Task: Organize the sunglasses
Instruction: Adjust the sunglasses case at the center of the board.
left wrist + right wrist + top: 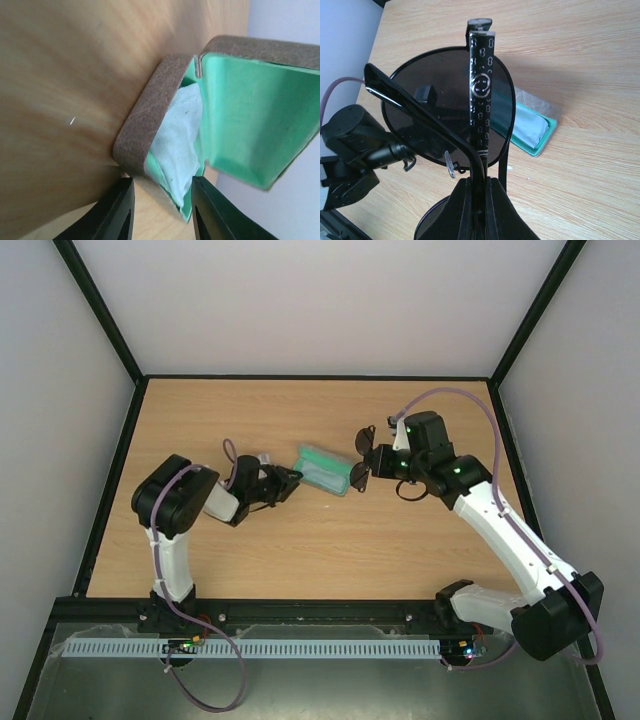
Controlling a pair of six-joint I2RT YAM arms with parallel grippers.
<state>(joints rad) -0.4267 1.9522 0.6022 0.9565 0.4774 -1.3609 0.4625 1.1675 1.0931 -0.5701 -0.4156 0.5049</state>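
The sunglasses (447,105), with dark round lenses and thin black temples, are held folded in my right gripper (480,182), which is shut on the temples. In the top view the sunglasses (358,476) hang just right of the open case (322,470), with my right gripper (378,462) behind them. The case (150,112) is grey-brown outside with green lining, and a light blue cloth (177,135) lies inside it. It also shows in the right wrist view (540,132). My left gripper (162,205) is open, its jaws either side of the case's near corner, and sits at the case's left end (288,480).
The wooden table (300,560) has a black raised border. My left arm (355,145) shows behind the lens in the right wrist view. The case lid (255,110) stands open.
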